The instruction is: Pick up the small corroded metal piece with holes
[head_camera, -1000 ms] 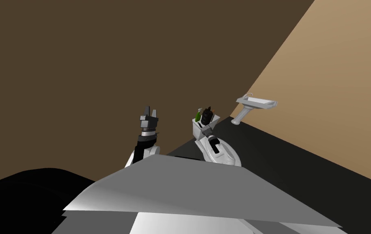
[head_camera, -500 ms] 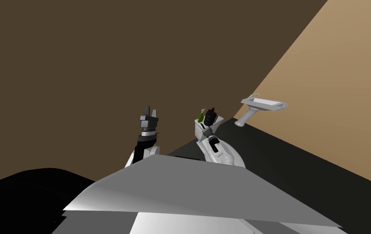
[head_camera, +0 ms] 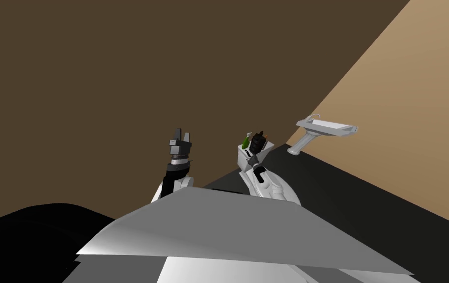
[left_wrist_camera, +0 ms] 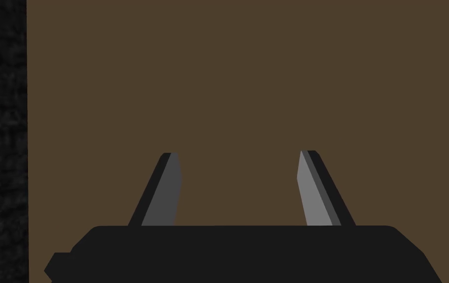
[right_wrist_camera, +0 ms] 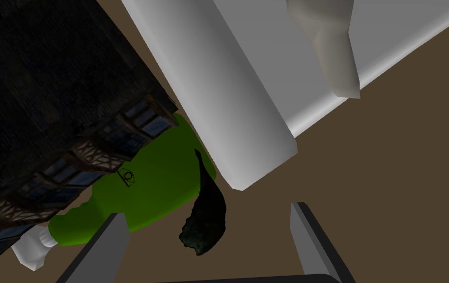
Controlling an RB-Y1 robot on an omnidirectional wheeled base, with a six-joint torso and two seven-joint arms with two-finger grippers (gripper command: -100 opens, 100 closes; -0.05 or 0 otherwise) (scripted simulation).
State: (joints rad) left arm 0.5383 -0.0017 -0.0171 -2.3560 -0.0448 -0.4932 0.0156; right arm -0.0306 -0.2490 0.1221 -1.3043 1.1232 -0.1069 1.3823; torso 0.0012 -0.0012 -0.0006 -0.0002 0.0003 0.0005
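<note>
In the right wrist view the small dark, corroded curved piece lies between the open fingers of my right gripper, untouched by either, with a green bottle right beside it. From the head view, my right gripper hovers over the white toilet tank, and the green bottle stands at the gripper's left. My left gripper is raised in front of the brown wall, its fingers open and empty.
A dark box printed with a house front sits against the green bottle. A white rounded slab runs close past the piece. The toilet bowl is before me; a white pedestal sink hangs on the tan wall at right.
The head picture has slid a little to the right, so I have turned slightly. My right gripper has stayed over the toilet tank. The left arm has not moved.
</note>
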